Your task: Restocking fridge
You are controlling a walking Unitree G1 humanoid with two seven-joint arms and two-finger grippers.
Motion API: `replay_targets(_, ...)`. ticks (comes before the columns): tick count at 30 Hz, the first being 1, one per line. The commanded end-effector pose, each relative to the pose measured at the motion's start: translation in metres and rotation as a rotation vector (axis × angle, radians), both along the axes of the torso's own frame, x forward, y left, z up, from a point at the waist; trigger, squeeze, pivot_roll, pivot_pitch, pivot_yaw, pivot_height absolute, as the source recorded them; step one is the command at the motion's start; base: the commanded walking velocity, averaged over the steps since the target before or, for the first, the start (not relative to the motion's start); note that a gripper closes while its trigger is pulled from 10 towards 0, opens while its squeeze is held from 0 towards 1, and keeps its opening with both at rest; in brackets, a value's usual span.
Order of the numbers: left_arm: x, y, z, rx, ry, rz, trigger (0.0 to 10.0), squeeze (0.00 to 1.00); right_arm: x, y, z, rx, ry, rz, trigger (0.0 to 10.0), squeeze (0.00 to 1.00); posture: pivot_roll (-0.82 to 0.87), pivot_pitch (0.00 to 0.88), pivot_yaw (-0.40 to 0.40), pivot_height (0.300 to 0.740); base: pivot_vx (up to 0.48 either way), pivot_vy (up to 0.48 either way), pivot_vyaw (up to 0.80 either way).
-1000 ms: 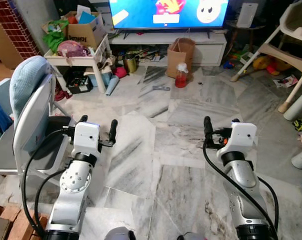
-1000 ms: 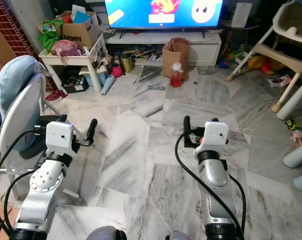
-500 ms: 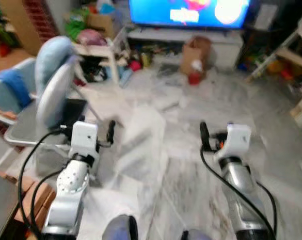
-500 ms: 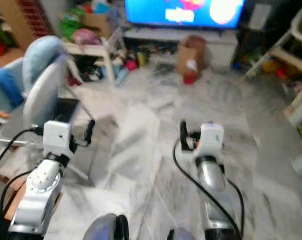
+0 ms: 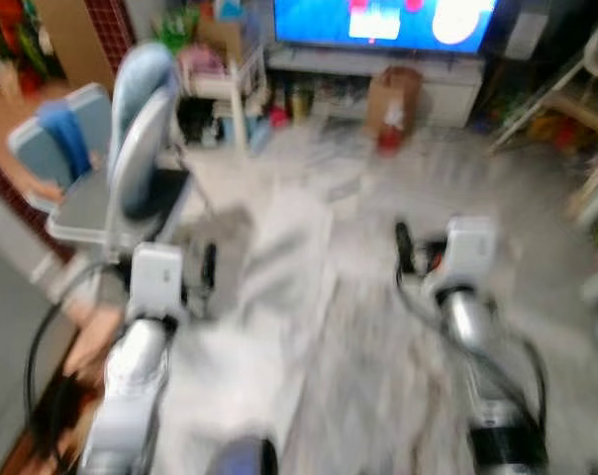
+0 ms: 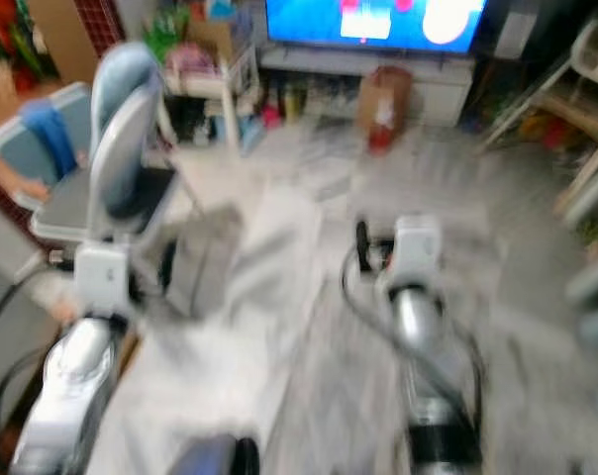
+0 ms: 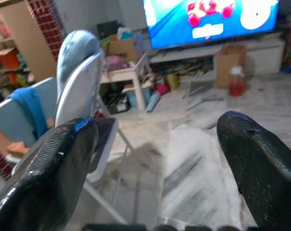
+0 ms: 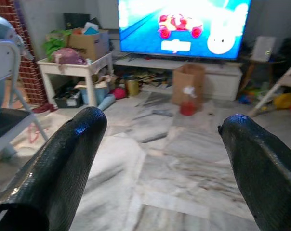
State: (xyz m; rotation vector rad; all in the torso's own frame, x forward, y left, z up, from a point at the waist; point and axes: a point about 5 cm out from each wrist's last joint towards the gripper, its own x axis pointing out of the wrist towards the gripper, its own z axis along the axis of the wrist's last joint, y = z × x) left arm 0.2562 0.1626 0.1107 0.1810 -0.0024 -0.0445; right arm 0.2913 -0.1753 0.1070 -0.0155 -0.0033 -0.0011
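Two grippers ride out in front of the robot at about waist height, both empty. The left gripper has its fingers spread wide with nothing between them, and the right gripper is spread just as wide over bare marble floor. Carrying them forward and apart like this looks like a travelling posture, keeping the arms clear of the furniture while the body moves; the head views are smeared with motion blur, which fits a robot walking or turning.

No fridge can be made out, nor any food or bottle meant for it, so the restocking itself seems not to have started; the robot is likely on its way to find either the goods or the appliance.

Ahead lies a living room. A large television glows on a low white stand, with a brown paper bag and a red spray bottle on the floor before it. To the robot's left stands a grey folding chair with a pale blue cushion over its back, just beside the left arm. A small white worktop piled with a cardboard box and clutter sits beyond it.
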Motion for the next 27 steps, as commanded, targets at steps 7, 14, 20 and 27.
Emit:
replay_targets(7, 0.002, 0.004, 0.003, 0.072, -0.04, 0.01, 10.0, 0.0, 0.001, 0.003, -0.003, -0.007, 0.006, 0.025, 10.0, 0.0, 0.09, 0.022, 0.019, 0.74, -0.407, 0.193, 0.0)
replay_targets(14, 0.003, 0.014, 0.003, 0.063, -0.038, 0.06, 10.0, 0.0, 0.005, 0.007, -0.003, -0.016, 0.004, 0.048, 10.0, 0.0, 0.1, 0.041, 0.015, 0.74, -0.401, 0.269, 0.0)
replay_targets(20, -0.006, 0.027, -0.007, 0.028, -0.01, 0.134, 10.0, 0.0, 0.005, 0.003, -0.005, -0.018, 0.008, 0.037, 10.0, 0.0, 0.11, 0.04, 0.015, 0.74, -0.364, 0.313, 0.0)
replay_targets(27, -0.006, 0.028, -0.001, 0.035, -0.076, 0.112, 10.0, 0.0, 0.005, 0.002, -0.006, -0.025, 0.008, 0.038, 10.0, 0.0, 0.11, 0.034, 0.012, 0.74, 0.0, 0.472, 0.0)
